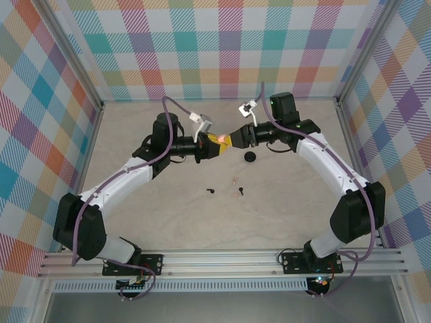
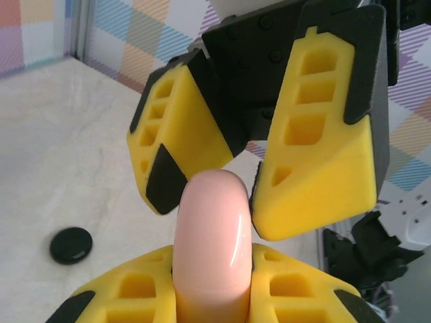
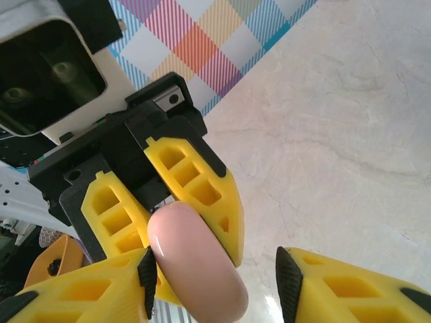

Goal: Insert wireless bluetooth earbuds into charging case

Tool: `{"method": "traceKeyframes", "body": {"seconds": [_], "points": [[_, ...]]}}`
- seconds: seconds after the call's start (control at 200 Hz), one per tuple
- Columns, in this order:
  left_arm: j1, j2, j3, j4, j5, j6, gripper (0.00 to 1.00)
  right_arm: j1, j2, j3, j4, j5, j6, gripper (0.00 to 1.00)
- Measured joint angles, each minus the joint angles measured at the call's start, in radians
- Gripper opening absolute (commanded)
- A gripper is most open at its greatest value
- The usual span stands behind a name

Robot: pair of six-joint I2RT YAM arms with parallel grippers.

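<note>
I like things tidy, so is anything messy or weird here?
Yes. A few tiny black and pinkish stemmed earbuds lie scattered loose on the pale marble-look table, apart from the flat round black case. The glossy pink rounded case is up in the air, pinched by the left claw, the right claw open around it.

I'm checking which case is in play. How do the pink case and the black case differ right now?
Colour: the pink case is glossy pale pink, the black case dark. Support: the pink case is off the table, clamped in the left claw, with the right claw open around it; the black case lies flat on the table, untouched. Both are round with smooth edges.
</note>
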Motion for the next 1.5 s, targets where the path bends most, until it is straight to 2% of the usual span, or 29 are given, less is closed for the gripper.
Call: {"method": "traceKeyframes", "body": {"seconds": [0.81,1.2,1.5], "points": [[-0.018,-0.016,-0.016,-0.019,-0.011,0.247,0.08,0.022,-0.056,0.014,-0.028,0.205,-0.014,0.54],[-0.026,-0.021,-0.033,0.014,-0.008,0.243,0.08,0.022,-0.072,0.010,-0.032,0.258,-0.010,0.60],[-0.006,-0.021,-0.080,0.121,0.005,0.156,0.08,-0.016,-0.185,-0.070,-0.046,0.431,0.041,0.63]]}}
